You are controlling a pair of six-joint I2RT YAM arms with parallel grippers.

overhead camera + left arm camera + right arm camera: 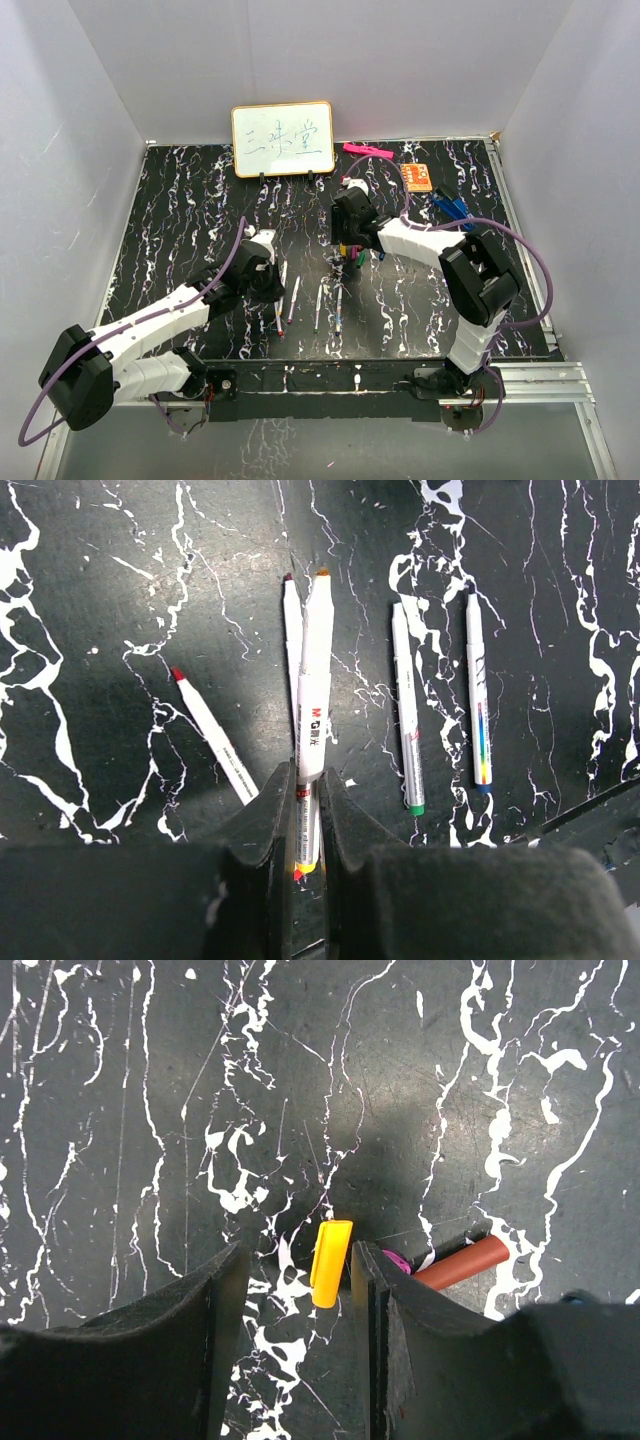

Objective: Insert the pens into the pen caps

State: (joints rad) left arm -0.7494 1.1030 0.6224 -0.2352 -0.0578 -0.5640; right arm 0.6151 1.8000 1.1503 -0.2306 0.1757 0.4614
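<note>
My left gripper is clenched on a white pen, in front of the whiteboard. My right gripper: jaws apart, yellow cap between them, unpinched, front-right of whiteboard.

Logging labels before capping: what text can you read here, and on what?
"三味堂" (handwritten, roughly): whiteboard.
"M G", then blurred characters: pen in left gripper.
Orange card: print too small to read.
Other pens: print too small to read.
</note>
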